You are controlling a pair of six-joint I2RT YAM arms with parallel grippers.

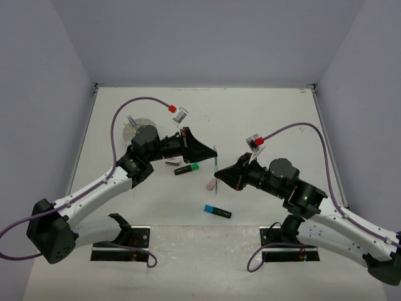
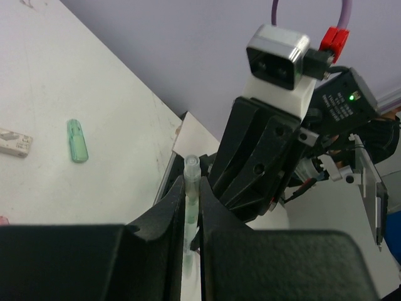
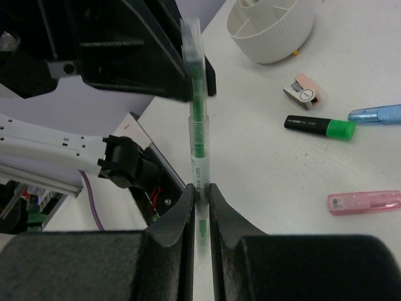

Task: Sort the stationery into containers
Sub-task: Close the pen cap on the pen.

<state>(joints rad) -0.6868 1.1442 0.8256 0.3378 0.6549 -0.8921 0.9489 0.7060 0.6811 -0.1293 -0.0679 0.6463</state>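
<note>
The pen (image 3: pixel 198 144) is clear plastic, the cup (image 3: pixel 276 41) ribbed matt plastic.

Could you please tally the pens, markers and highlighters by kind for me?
Highlighters: 2, green-ended highlighter and blue-ended highlighter
Pastel markers: 3, pink marker, blue marker, mint marker
Pens: 1, thin pen gripped by left claw and right claw
Total: 6

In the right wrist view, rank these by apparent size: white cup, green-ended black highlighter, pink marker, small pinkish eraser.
1. white cup
2. green-ended black highlighter and pink marker: about alike; the marker runs to the frame edge, so they are left unranked
3. small pinkish eraser
</note>
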